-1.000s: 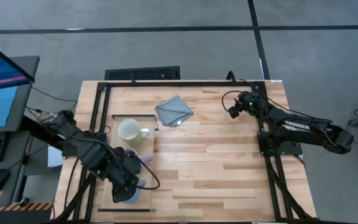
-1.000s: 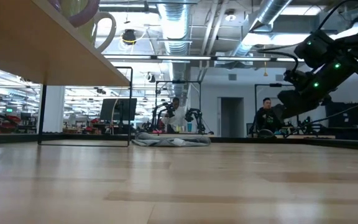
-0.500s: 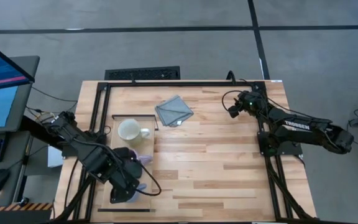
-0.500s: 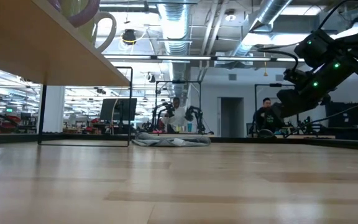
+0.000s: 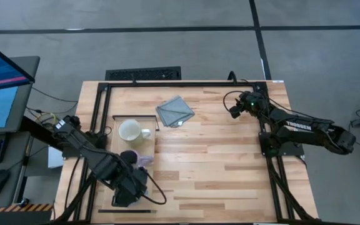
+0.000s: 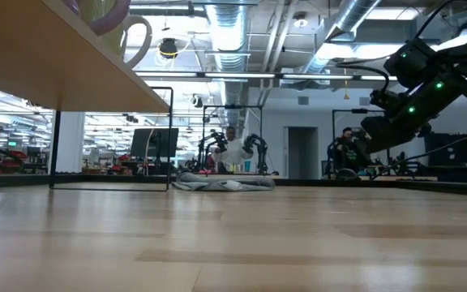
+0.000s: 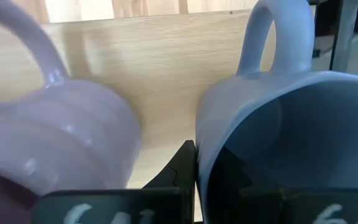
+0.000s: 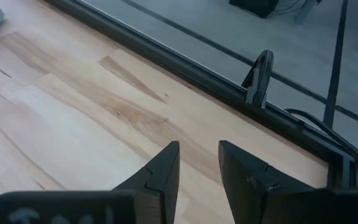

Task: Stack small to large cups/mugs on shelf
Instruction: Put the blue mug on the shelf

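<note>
The pale-wood shelf [image 5: 147, 145] runs along the table's left side. The cream-white mug [image 5: 130, 130] stands on its far part and the purple mug [image 5: 137, 159] near its middle. My left gripper [image 5: 127, 191] is over the shelf's near part, beside the purple mug [image 7: 55, 124], and is on the grey-blue mug [image 7: 278, 118]. That mug is hidden under the gripper in the high view. My right gripper [image 5: 233, 111] hangs open and empty above the table's far right [image 8: 197, 168]. My left gripper has one finger [image 7: 180, 167] against the outer side of the grey-blue mug's wall [image 7: 205, 155], in the gap between that mug and the purple one. The other finger shows inside the mug. The mug's handle [image 7: 260, 37] points away from the gripper.
A grey folded cloth [image 5: 175, 110] lies on the plank tabletop at the far middle and also shows in the low view [image 6: 224, 182]. A dark frame [image 5: 186, 83] borders the table. People sit in the room behind [image 6: 349, 150]. The tabletop's middle and right are bare wood.
My left gripper has turned and come down a little. The grey-blue mug, seen beside the gripper before, is now hidden under it.
</note>
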Robot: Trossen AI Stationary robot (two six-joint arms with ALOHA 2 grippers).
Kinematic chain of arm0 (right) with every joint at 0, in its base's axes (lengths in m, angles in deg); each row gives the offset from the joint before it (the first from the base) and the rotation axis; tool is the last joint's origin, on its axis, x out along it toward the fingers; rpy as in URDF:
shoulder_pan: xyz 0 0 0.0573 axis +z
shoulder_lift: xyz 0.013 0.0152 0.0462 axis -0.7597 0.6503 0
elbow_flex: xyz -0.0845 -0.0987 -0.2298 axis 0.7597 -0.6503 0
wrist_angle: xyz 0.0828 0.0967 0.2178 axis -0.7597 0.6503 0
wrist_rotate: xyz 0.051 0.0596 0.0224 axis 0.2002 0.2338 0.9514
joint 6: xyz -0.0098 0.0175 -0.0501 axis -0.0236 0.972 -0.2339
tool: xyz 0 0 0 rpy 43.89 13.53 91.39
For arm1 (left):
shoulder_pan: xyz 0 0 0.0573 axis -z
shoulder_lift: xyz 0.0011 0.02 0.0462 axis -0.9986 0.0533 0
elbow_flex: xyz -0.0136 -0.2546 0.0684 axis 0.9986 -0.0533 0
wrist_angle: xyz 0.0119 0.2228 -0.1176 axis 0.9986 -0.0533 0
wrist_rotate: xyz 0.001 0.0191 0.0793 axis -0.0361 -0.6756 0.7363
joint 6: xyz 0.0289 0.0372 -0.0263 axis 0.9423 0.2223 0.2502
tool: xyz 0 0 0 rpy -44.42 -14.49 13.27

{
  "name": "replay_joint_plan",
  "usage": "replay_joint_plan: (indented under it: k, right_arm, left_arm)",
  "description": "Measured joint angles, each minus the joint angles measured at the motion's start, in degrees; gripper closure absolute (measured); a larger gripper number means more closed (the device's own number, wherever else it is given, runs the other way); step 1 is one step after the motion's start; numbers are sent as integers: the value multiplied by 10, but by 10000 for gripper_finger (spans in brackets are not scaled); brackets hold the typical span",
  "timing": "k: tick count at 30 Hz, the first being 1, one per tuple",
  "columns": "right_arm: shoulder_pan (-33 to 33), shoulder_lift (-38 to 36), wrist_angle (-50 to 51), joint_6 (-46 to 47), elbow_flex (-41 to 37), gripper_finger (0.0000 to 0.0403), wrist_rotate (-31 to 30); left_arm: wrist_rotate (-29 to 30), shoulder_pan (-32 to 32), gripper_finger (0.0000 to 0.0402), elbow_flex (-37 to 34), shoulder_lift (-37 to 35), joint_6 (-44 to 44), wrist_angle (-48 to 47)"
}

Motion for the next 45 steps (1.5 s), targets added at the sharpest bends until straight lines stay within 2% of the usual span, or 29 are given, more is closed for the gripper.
replay_joint_plan:
  k: [17, 26, 45]
  right_arm:
    - [0, 0, 0, 0, 0, 269, 0]
    - [0, 0, 0, 0, 0, 269, 0]
    - [0, 0, -1, 0, 0, 269, 0]
  left_arm:
    - [16, 1, 394, 0, 2, -14, 0]
    - [15, 7, 394, 0, 2, 14, -1]
    - [15, 9, 394, 0, 5, -39, -1]
